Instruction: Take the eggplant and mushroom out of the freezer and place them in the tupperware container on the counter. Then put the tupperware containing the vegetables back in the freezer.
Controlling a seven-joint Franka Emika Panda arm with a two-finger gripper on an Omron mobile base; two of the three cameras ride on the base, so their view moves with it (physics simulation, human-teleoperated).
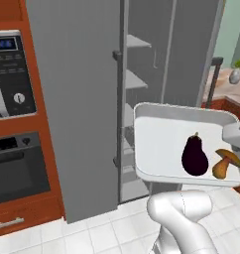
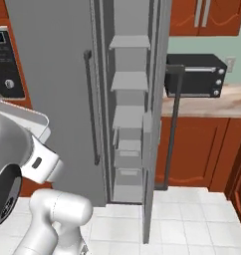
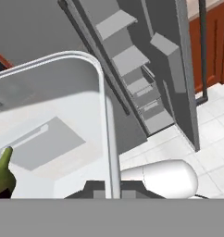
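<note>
The translucent tupperware container (image 1: 159,141) hangs in the air in front of the open freezer (image 1: 134,99), roughly level. Inside it lie the dark purple eggplant (image 1: 195,156) and, to its right, the brown-capped mushroom (image 1: 225,162). My gripper (image 1: 230,134) is shut on the tray's right rim. In the hand view the rim (image 3: 107,115) runs down between the fingertips of my gripper (image 3: 113,187), and the eggplant's green stem (image 3: 3,173) shows at the lower left. A corner of the tray (image 2: 30,119) appears in the right base view. The freezer's light grey shelves (image 2: 128,79) are bare.
The freezer door (image 2: 157,114) stands open to the right, its dark bar handle (image 2: 175,129) facing the counter (image 2: 212,102), where a black toaster oven (image 2: 197,74) stands. A wall oven stack (image 1: 13,124) in orange casing is left of the freezer. White floor tiles lie below.
</note>
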